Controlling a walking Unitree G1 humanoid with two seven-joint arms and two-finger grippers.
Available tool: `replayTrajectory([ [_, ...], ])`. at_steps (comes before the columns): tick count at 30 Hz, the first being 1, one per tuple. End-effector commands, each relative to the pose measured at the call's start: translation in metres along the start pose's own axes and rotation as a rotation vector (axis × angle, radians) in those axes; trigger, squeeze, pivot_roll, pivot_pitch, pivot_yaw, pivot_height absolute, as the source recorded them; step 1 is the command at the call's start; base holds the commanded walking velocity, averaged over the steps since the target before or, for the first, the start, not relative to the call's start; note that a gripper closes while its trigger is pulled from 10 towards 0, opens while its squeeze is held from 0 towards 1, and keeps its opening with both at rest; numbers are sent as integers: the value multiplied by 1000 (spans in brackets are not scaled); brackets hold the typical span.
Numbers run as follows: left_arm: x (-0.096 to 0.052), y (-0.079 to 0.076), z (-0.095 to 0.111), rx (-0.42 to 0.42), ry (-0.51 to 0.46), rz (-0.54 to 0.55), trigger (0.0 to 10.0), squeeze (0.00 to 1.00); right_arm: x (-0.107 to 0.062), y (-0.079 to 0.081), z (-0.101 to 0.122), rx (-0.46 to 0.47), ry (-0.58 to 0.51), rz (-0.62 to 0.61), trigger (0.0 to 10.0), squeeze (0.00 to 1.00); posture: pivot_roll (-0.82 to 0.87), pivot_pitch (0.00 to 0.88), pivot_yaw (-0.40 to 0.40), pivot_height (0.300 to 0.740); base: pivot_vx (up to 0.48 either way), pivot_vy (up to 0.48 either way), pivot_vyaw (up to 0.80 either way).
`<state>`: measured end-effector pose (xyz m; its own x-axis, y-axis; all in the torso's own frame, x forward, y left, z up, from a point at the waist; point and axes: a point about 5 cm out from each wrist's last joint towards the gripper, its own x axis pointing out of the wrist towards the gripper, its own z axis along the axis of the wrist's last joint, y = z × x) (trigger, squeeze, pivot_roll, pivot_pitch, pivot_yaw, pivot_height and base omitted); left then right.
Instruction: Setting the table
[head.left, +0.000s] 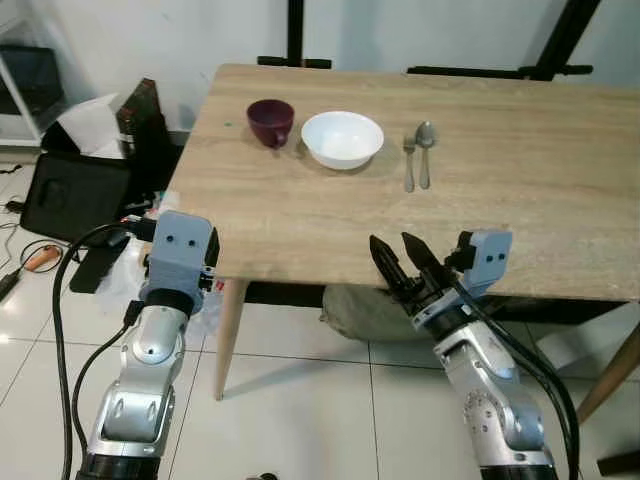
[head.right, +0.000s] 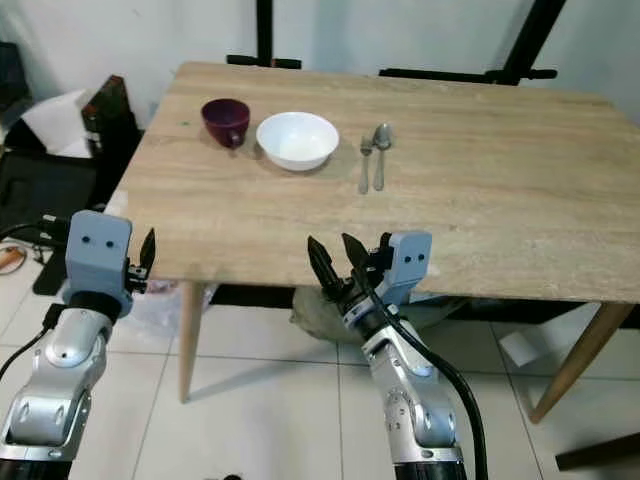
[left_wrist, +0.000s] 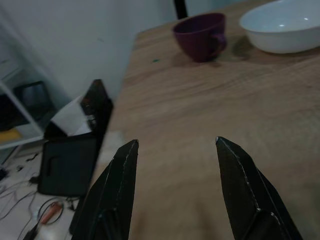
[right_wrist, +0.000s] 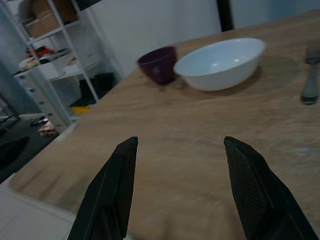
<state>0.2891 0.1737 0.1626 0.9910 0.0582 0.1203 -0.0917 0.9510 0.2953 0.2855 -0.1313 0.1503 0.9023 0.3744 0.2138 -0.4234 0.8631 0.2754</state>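
On the light wooden table, toward its far side, stand a dark purple cup and a white bowl side by side. A fork and a spoon lie together to the right of the bowl. My right gripper is open and empty at the table's near edge, pointing toward the bowl and cup. My left gripper is also open and empty, at the table's near left corner, facing the cup.
A black case, cables and clutter lie on the tiled floor left of the table. A white shelf stands at the far left. A grey sack sits under the table. Black stand feet are behind it.
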Motion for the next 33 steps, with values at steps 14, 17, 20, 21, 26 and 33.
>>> replayTrajectory([
  [14, -4, -3, -3, 25, -2, -12, 10000, 0, -3, 0, 0, 1, 5, 12, 10000, 0, -81, 0, 35, 740, 455, 0, 0],
  [17, -4, -3, -3, 30, -8, -12, 10000, 0, -3, 0, -1, 2, 5, 13, 10000, 0, -81, 0, 35, 740, 456, 0, 0],
  [20, -6, -3, -3, 33, -15, -9, 10000, 0, -2, 3, -1, 6, 8, 33, 10000, 0, -81, 0, 35, 740, 456, 0, 0],
  [21, -6, -3, -3, 34, -16, -8, 10000, 0, -2, 4, -1, 7, 9, 40, 10000, 0, -81, 0, 35, 740, 454, 0, 0],
  [26, -7, -2, -2, 37, -18, -7, 10000, 0, 3, 16, 8, 0, 3, 146, 10000, 0, -75, 3, 34, 740, 428, 0, 0],
  [33, -7, 1, 2, -15, -37, -62, 10000, 0, 13, 36, 17, -10, -10, 263, 10000, 0, -65, 7, 32, 740, 53, 0, 0],
])
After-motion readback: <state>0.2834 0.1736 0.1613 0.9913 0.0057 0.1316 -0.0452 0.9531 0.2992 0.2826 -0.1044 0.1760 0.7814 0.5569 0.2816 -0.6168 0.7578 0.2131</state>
